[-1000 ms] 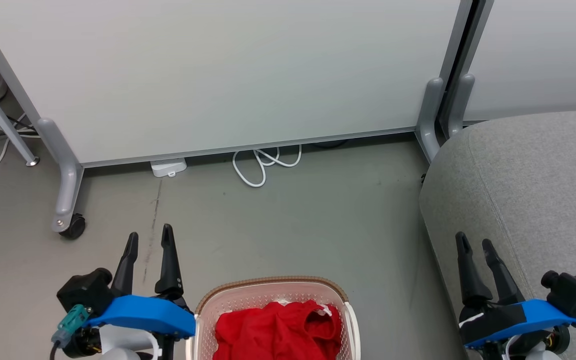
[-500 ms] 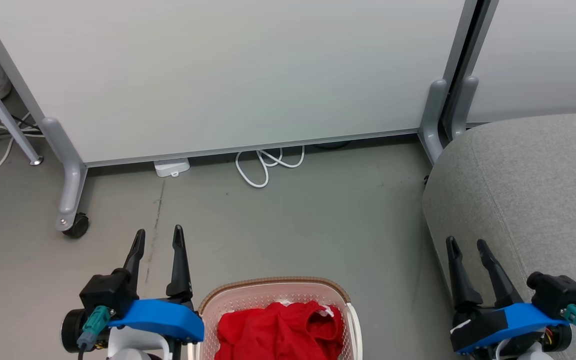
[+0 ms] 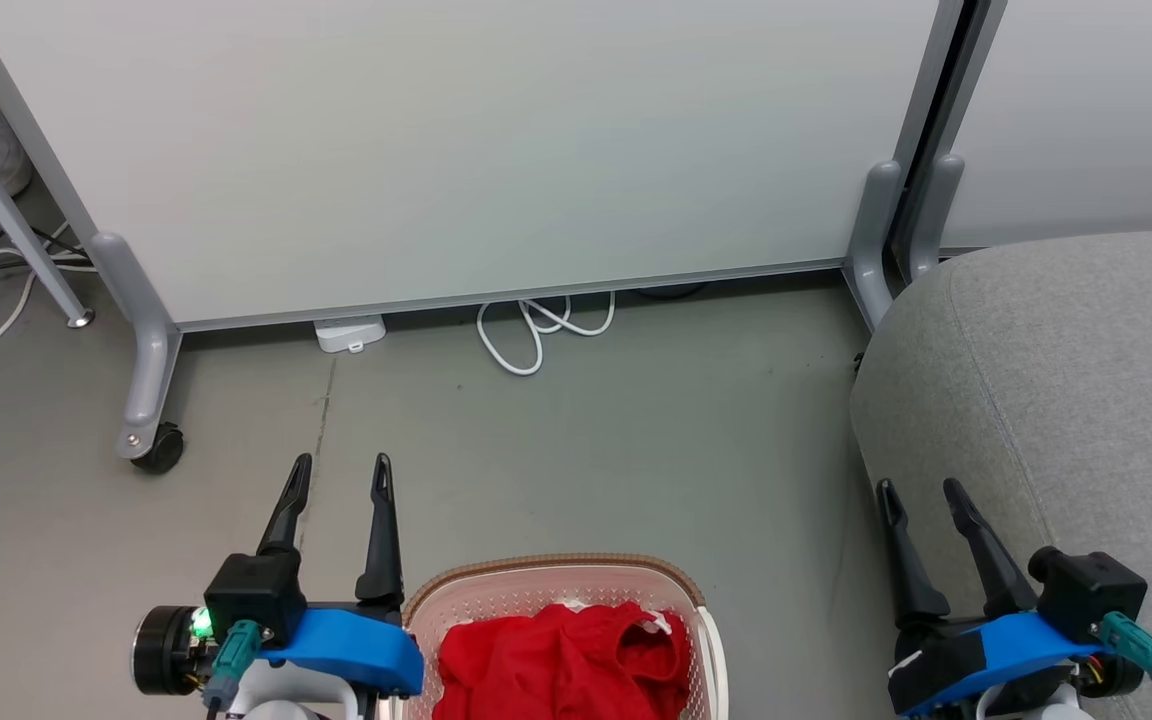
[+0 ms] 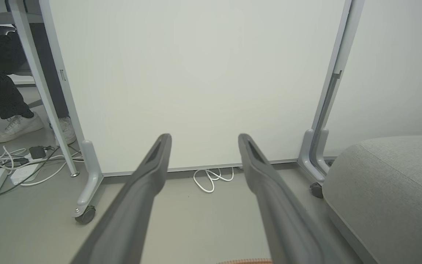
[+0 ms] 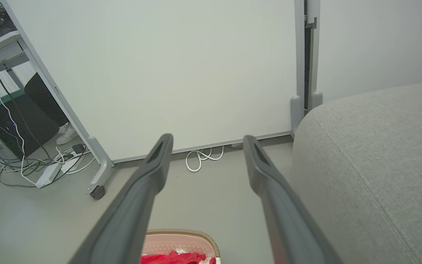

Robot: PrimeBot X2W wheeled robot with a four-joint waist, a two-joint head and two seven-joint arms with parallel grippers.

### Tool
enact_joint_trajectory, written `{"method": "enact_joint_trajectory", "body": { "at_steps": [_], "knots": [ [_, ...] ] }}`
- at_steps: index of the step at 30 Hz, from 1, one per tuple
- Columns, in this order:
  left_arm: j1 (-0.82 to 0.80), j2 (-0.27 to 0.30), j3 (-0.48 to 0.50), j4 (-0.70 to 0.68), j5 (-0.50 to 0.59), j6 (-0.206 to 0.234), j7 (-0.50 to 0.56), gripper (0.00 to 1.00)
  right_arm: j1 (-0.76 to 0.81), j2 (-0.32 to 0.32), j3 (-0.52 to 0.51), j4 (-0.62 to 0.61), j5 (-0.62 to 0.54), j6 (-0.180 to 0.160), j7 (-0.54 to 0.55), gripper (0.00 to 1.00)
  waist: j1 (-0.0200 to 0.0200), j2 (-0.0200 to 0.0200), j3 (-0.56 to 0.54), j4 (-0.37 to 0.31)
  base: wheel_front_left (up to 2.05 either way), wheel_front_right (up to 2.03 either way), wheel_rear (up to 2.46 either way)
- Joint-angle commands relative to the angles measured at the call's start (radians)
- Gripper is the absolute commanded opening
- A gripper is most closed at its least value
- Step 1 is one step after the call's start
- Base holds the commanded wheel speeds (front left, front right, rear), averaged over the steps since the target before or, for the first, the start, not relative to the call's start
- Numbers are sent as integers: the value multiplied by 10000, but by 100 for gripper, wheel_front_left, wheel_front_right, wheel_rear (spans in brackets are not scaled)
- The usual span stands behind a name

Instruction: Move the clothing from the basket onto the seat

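Observation:
Red clothing (image 3: 561, 665) with a bit of white trim lies crumpled in the cream basket (image 3: 496, 592) with a brown rim, at the bottom middle of the head view. The right wrist view catches the basket (image 5: 187, 240) and a strip of clothing (image 5: 174, 259) at its bottom edge. The grey seat (image 3: 1066, 400) fills the right side; it also appears as the seat (image 4: 390, 183) and the seat (image 5: 376, 157) in the wrist views. My left gripper (image 3: 340, 472) hovers open just left of the basket, empty. My right gripper (image 3: 921, 493) is open and empty at the seat's front-left edge.
A white partition panel (image 3: 456, 150) on grey castor legs (image 3: 148, 380) stands across the back. A white cable loop (image 3: 536, 330) and a small white box (image 3: 348, 333) lie at its foot. A person's shoes (image 4: 18, 124) and loose cables (image 4: 17, 165) lie at far left.
Both grippers have drawn inward toward the basket: the left one to the right, the right one to the left. The view itself has shifted slightly. Basket and clothing lie as before.

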Motion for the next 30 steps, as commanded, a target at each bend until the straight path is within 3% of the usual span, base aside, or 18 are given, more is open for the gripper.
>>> {"method": "enact_joint_trajectory", "body": {
  "at_steps": [1, 30],
  "knots": [
    [-204, 60, -83, -11, 282, 57, -107, 100, -175, -56, 29, 12, -296, 20, -111, 100, 0, 0, 5, 7, 0, 0, 0],
    [-128, -136, -109, 479, 1682, -174, -539, 100, -134, -60, 113, 321, -2064, 16, -547, 100, 0, 0, 42, 134, 0, 0, 0]
  ]
}}
